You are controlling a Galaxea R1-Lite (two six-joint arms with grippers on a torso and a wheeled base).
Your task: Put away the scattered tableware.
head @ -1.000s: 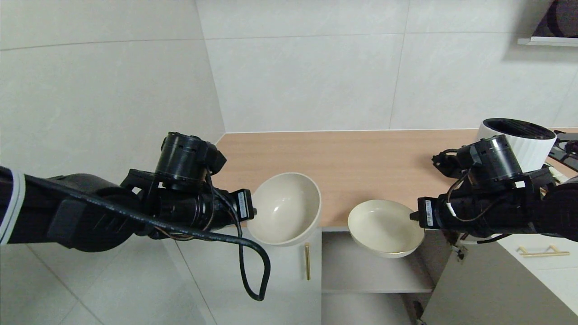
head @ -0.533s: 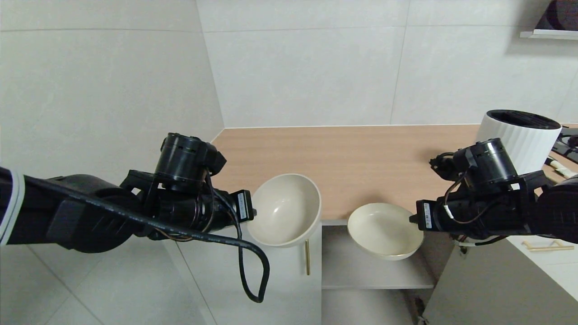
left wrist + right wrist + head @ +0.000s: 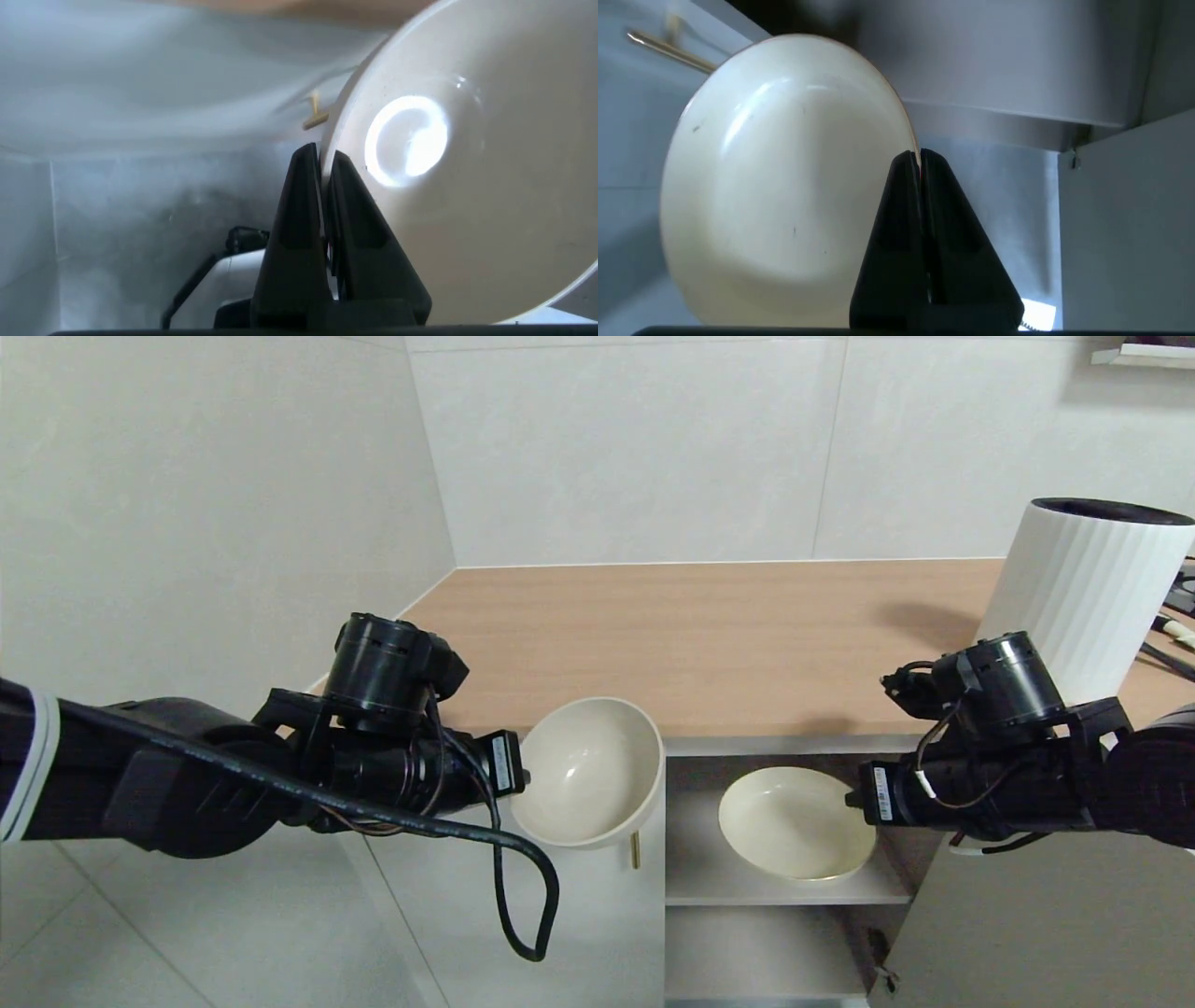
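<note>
Bowl (image 3: 583, 775) and plate (image 3: 794, 821) held aloft before the open cabinet (image 3: 775, 943) — each pinched by its rim.

Your left gripper (image 3: 523, 775) is closed narrow on the bowl's rim. The bowl hangs tilted just beyond the fingertips, its hollow turned up toward you, in front of the counter (image 3: 700, 635) edge and the shut door (image 3: 579, 915). Your right gripper (image 3: 851, 798) is clamped on the plate's rim, and the plate reaches out toward the left arm, over the cabinet's upper shelf (image 3: 709, 887) — whether it touches the shelf cannot be told. A white ribbed canister (image 3: 1083, 588) stands on the counter behind your right arm.
</note>
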